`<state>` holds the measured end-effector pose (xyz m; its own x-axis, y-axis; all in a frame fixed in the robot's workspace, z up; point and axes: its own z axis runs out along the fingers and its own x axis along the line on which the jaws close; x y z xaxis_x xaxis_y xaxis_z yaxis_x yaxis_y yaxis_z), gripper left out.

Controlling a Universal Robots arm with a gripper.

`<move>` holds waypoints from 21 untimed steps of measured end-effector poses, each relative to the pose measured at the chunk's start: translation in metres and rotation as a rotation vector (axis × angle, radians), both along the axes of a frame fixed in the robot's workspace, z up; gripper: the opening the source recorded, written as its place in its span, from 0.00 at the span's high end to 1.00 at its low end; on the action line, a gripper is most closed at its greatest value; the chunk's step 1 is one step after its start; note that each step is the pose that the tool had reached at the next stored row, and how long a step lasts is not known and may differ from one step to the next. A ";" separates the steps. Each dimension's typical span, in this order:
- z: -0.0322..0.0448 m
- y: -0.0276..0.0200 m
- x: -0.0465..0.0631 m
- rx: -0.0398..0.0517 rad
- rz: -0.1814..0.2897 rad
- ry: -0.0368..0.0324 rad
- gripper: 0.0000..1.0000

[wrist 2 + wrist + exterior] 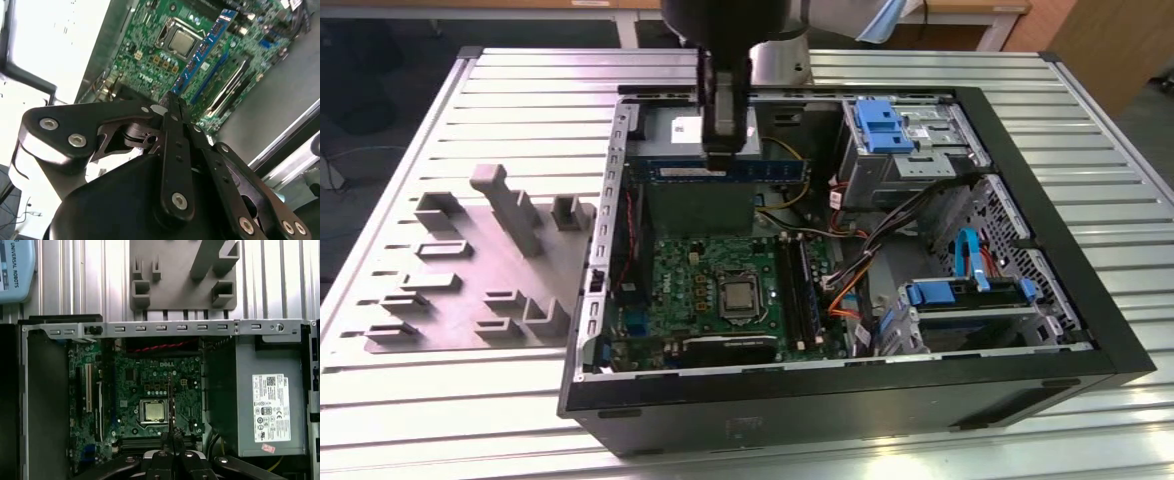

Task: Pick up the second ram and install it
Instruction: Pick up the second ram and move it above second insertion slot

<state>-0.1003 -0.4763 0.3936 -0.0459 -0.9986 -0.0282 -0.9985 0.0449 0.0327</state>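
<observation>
My gripper (724,152) is shut on the second ram (727,170), a slim blue board held level and on edge above the back of the open computer case (854,400). It hangs over the power supply end, apart from the green motherboard (707,290). In the second wrist view the fingers (172,112) pinch the second ram (205,45) near its middle, which reaches out over the motherboard (150,45). The first wrist view shows the second ram (170,405) edge-on as a thin line above my gripper (172,440). The long black memory slots (803,290) lie beside the processor (739,295).
A grey holder fixture (467,270) with upright posts sits on the slatted table (454,400) at the exterior view's left. Inside the case are the power supply (270,405), blue drive brackets (881,125), bundled cables (881,250) and the case walls around the motherboard.
</observation>
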 end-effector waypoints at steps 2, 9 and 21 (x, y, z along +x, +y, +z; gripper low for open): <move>0.0000 0.0000 0.006 0.0000 0.000 0.0000 0.88; -0.0009 0.0001 0.010 0.0003 0.000 -0.0002 0.88; -0.0217 0.0000 0.011 0.0001 0.000 0.0000 0.88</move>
